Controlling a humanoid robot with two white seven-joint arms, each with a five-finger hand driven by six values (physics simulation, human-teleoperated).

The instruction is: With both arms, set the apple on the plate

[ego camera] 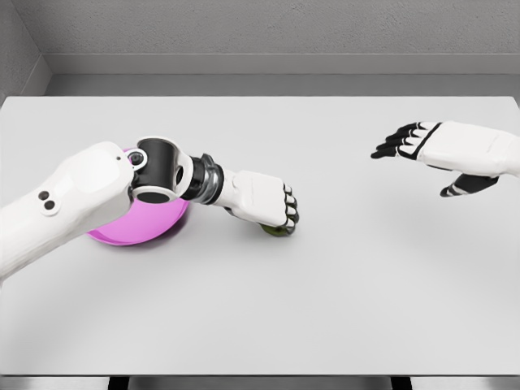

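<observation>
So, progress check: not much of the job can be called done yet. Nearest on the left, the pink plate is seen on the table, mostly hidden under the left forearm, and nothing can be made out on the part of it that shows. Just right of the plate, the left hand is laid over the apple, fingers curled down around it, so it looks like a grip is being taken. Only a dark greenish sliver of the apple is visible under the fingertips, and it seems to be resting on the table, just beside the plate rather than on it. Whether it's properly held or merely covered can't be told for sure.

Farther back on the right, the right hand is held above the table with fingers spread and nothing in it, well apart from the apple.

What's left, as judged from this: the grasp has to be secured, the right hand probably brought in, and the apple carried the short way left onto the plate and let go.
</observation>
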